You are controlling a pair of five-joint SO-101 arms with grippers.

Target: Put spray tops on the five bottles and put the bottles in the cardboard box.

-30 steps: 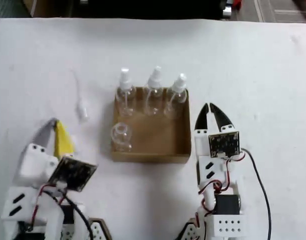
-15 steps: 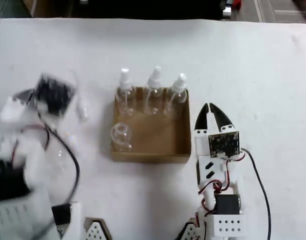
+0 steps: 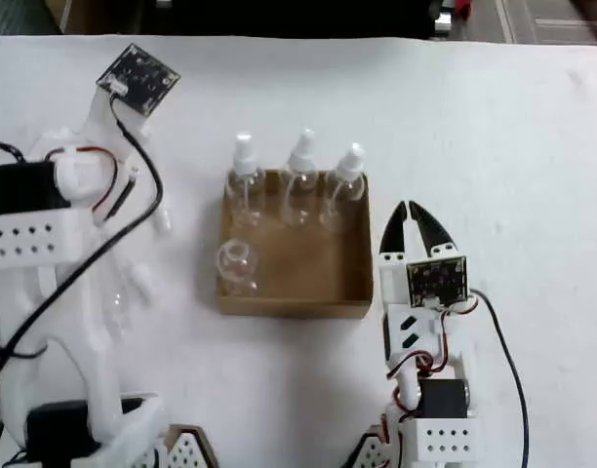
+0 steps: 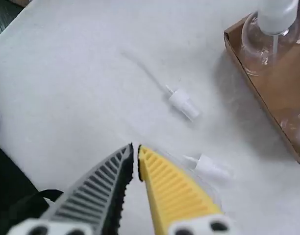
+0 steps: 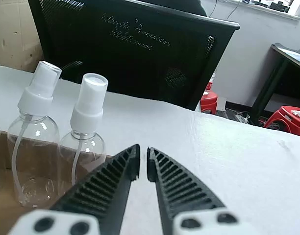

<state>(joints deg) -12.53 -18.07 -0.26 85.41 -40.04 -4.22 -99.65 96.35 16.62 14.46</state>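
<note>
The cardboard box (image 3: 294,306) sits mid-table. Three capped bottles (image 3: 300,185) stand along its far wall, and one uncapped bottle (image 3: 235,265) stands in its near left corner. Left of the box lie two loose spray tops (image 3: 162,218) (image 4: 183,104) and a clear bottle (image 3: 121,294) on its side. My left gripper (image 4: 136,152) hovers shut and empty just short of that lying bottle. My right gripper (image 3: 413,216) (image 5: 143,155) rests shut and empty beside the box's right wall, facing two capped bottles (image 5: 86,142).
The left arm (image 3: 45,224) stands tall over the table's left side, its cables hanging over the lying bottle. White tabletop spreads wide beyond and right of the box. A black mesh chair (image 5: 135,49) stands past the far edge.
The left arm has swung up from the front left corner and stretched out over the left of the table. The right arm and the bottles in the box have stayed still.
</note>
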